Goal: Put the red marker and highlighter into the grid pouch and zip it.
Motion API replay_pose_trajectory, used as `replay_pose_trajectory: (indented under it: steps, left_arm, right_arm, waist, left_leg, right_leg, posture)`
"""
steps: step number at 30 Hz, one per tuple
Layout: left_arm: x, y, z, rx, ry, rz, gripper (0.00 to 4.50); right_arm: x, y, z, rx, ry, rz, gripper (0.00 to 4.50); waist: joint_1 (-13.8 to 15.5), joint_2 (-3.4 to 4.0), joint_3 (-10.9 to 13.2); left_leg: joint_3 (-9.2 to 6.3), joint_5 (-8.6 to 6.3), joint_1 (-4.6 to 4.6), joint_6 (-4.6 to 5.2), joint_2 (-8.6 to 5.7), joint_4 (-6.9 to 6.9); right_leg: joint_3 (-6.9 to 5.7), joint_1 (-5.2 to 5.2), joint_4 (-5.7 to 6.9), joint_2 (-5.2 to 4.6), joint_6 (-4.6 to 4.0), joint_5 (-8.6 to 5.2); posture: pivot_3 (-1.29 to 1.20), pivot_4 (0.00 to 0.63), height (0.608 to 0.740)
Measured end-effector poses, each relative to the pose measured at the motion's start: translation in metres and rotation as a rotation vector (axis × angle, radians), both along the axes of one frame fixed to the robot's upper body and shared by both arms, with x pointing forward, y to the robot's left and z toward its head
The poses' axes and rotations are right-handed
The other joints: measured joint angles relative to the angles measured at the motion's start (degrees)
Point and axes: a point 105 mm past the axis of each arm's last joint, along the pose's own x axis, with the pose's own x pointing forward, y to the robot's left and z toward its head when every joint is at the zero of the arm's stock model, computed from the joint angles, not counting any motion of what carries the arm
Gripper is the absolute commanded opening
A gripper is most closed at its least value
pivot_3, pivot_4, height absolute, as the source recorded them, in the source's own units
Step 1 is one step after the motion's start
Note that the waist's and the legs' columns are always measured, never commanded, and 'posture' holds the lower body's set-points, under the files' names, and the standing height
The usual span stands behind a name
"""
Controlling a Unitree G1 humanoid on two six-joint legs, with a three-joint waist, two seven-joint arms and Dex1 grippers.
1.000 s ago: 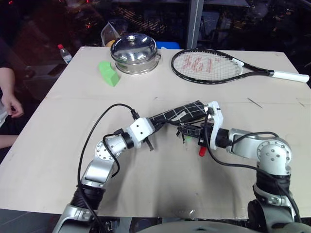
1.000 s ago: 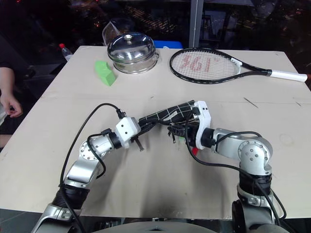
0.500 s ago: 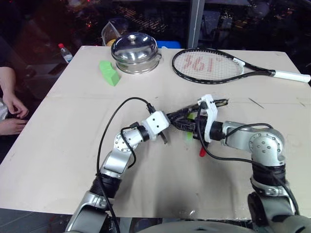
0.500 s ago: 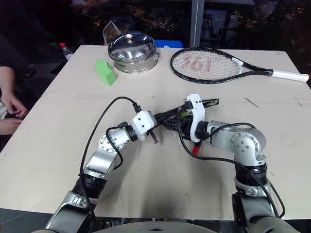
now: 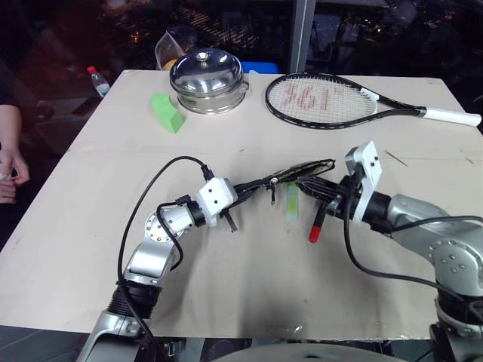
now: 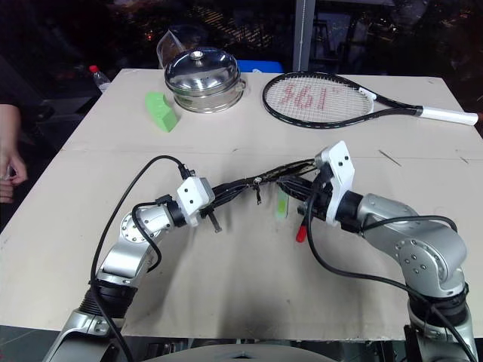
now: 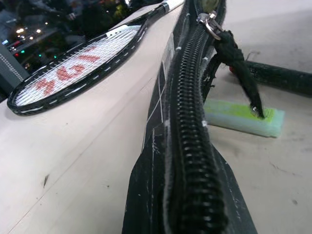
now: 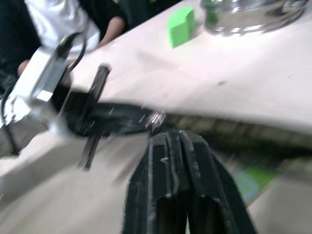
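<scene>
Raised rightward, right gripper [image 5: 315, 188] sits jaws-closed beside grid pouch [image 5: 283, 177].

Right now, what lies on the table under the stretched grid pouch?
Under the grid pouch the highlighter lies flat on the table, and the red marker lies beside it. The pouch's inside is hidden.

Grid pouch [image 5: 283, 177]: one
Red marker [image 5: 316, 224]: one
Highlighter [image 5: 291, 201]: one
Green wedge block [image 5: 167, 113]: one
Steel lidded pot [image 5: 208, 81]: one
Tennis racket [image 5: 332, 102]: one
Plastic bottle [image 5: 98, 81]: one
Grippers: two, left gripper [image 5: 240, 193] and right gripper [image 5: 317, 190]
</scene>
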Motion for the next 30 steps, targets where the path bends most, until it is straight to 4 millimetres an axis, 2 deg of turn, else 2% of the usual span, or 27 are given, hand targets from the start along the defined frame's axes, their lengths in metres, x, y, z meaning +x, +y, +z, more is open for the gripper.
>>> replay_pose_trajectory:
  steps: [5, 9, 12, 14, 16, 18, 19, 21, 22, 23, 24, 27, 28, 29, 30]
  left_arm:
    - [-0.001, 0.000, 0.000, 0.003, -0.007, -0.009, 0.00]
    - [-0.001, -0.002, 0.000, 0.001, -0.007, -0.011, 0.00]
    - [0.000, -0.002, 0.002, 0.004, -0.013, -0.010, 0.00]
    - [0.002, 0.000, 0.001, 0.034, -0.017, 0.000, 0.00]
    - [0.004, 0.002, 0.002, 0.058, -0.029, 0.013, 0.00]
    - [0.007, 0.006, -0.001, 0.086, -0.027, 0.032, 0.00]
    - [0.008, 0.008, -0.003, 0.098, -0.023, 0.040, 0.00]
    - [0.009, 0.009, -0.005, 0.108, -0.019, 0.046, 0.00]
    - [0.009, 0.009, -0.005, 0.108, -0.018, 0.047, 0.00]
    - [0.010, 0.009, -0.006, 0.113, -0.017, 0.050, 0.00]
    - [0.010, 0.010, -0.006, 0.115, -0.016, 0.053, 0.00]
    - [0.012, 0.011, -0.007, 0.121, -0.012, 0.063, 0.00]
    - [0.012, 0.011, -0.007, 0.121, -0.011, 0.066, 0.00]
    - [0.012, 0.011, -0.008, 0.119, -0.008, 0.071, 0.00]
    - [0.013, 0.012, -0.008, 0.118, -0.007, 0.075, 0.00]
  right_arm:
    - [0.014, -0.001, -0.013, -0.041, 0.049, -0.056, 0.04]
    - [0.028, 0.005, -0.034, -0.264, 0.008, -0.067, 0.04]
    - [0.040, 0.017, -0.034, -0.476, -0.258, -0.037, 0.04]
    - [0.042, 0.034, -0.027, -0.621, -0.532, 0.045, 0.04]
    - [0.039, 0.048, -0.029, -0.730, -0.711, 0.144, 0.04]
    - [0.039, 0.053, -0.039, -0.803, -0.761, 0.244, 0.04]
    - [0.041, 0.053, -0.043, -0.829, -0.766, 0.282, 0.54]
    - [0.043, 0.052, -0.049, -0.878, -0.793, 0.350, 1.17]
    - [0.043, 0.052, -0.050, -0.883, -0.796, 0.357, 1.70]
    - [0.043, 0.052, -0.051, -0.901, -0.815, 0.377, 1.90]
    - [0.043, 0.053, -0.052, -0.912, -0.824, 0.387, 2.48]
    - [0.045, 0.055, -0.053, -0.938, -0.855, 0.388, 3.53]
    - [0.046, 0.055, -0.051, -0.938, -0.862, 0.378, 4.13]
    - [0.048, 0.055, -0.048, -0.938, -0.869, 0.364, 4.45]
    - [0.050, 0.055, -0.046, -0.940, -0.875, 0.352, 4.45]
  waist:
    - [0.1, -0.01, 0.0]
    - [-0.1, 0.02, 0.0]
    - [-0.1, 0.04, 0.0]
    - [-0.2, 0.04, 0.0]
    - [-0.1, 0.04, 0.0]
    - [-0.1, 0.03, 0.0]
    - [0.0, 0.03, 0.0]
    - [0.1, 0.02, 0.1]
    - [0.1, 0.02, 0.1]
    - [0.1, 0.02, 0.1]
    - [0.1, 0.02, 0.1]
    - [0.0, 0.02, 0.1]
    - [0.0, 0.02, 0.1]
    - [-0.1, 0.02, 0.1]
    - [0.0, 0.02, 0.1]
  left_leg:
    - [-0.01, 0.00, -0.11, 0.00, -0.01, -0.01]
    - [0.03, 0.00, -0.11, 0.01, -0.01, 0.01]
    - [0.06, 0.01, -0.15, 0.00, -0.01, 0.01]
    - [0.09, 0.02, -0.36, 0.00, -0.01, 0.04]
    - [0.09, 0.03, -0.44, -0.02, 0.01, 0.09]
    - [0.13, 0.03, -0.46, -0.02, 0.01, 0.12]
    - [0.16, 0.03, -0.46, -0.02, 0.01, 0.14]
    - [0.17, 0.03, -0.49, -0.02, 0.00, 0.18]
    - [0.18, 0.04, -0.49, -0.04, 0.00, 0.19]
    - [0.19, 0.05, -0.49, -0.05, 0.00, 0.20]
    - [0.19, 0.06, -0.47, -0.07, 0.01, 0.20]
    - [0.20, 0.09, -0.45, -0.11, 0.02, 0.21]
    - [0.22, 0.10, -0.44, -0.13, 0.03, 0.21]
    - [0.22, 0.15, -0.43, -0.22, 0.03, 0.21]
    - [0.22, 0.17, -0.43, -0.25, 0.03, 0.21]
  right_leg:
    - [-0.02, -0.08, 0.00, -0.01, -0.10, 0.05]
    - [0.00, -0.14, 0.04, 0.04, -0.08, 0.05]
    - [0.00, -0.22, 0.05, 0.18, 0.10, -0.06]
    - [0.04, -0.45, 0.11, 0.27, 0.13, -0.06]
    - [0.02, -0.51, 0.12, 0.28, 0.12, -0.05]
    - [0.01, -0.51, 0.11, 0.27, 0.05, 0.00]
    - [0.00, -0.51, 0.11, 0.27, -0.01, 0.04]
    - [-0.04, -0.51, 0.11, 0.25, -0.04, 0.06]
    - [-0.06, -0.51, 0.11, 0.24, -0.06, 0.07]
    - [-0.05, -0.51, 0.12, 0.24, -0.06, 0.07]
    - [-0.05, -0.51, 0.13, 0.24, -0.06, 0.07]
    - [-0.05, -0.51, 0.18, 0.25, -0.07, 0.07]
    - [-0.04, -0.51, 0.19, 0.25, -0.07, 0.07]
    - [-0.04, -0.51, 0.21, 0.26, -0.07, 0.07]
    - [-0.03, -0.51, 0.21, 0.26, -0.07, 0.07]
  posture:
    - [0.00, 0.150, 0.740]
    - [0.00, 0.150, 0.740]
    - [0.00, 0.150, 0.740]
    - [0.00, 0.150, 0.740]
    - [0.00, 0.150, 0.740]
    - [0.00, 0.150, 0.740]
    - [0.00, 0.150, 0.740]
    - [0.00, 0.150, 0.740]
    - [0.00, 0.150, 0.740]
    - [0.00, 0.150, 0.740]
    - [0.00, 0.150, 0.740]
    - [0.00, 0.150, 0.740]
    - [0.00, 0.150, 0.740]
    - [0.00, 0.150, 0.740]
    - [0.00, 0.150, 0.740]
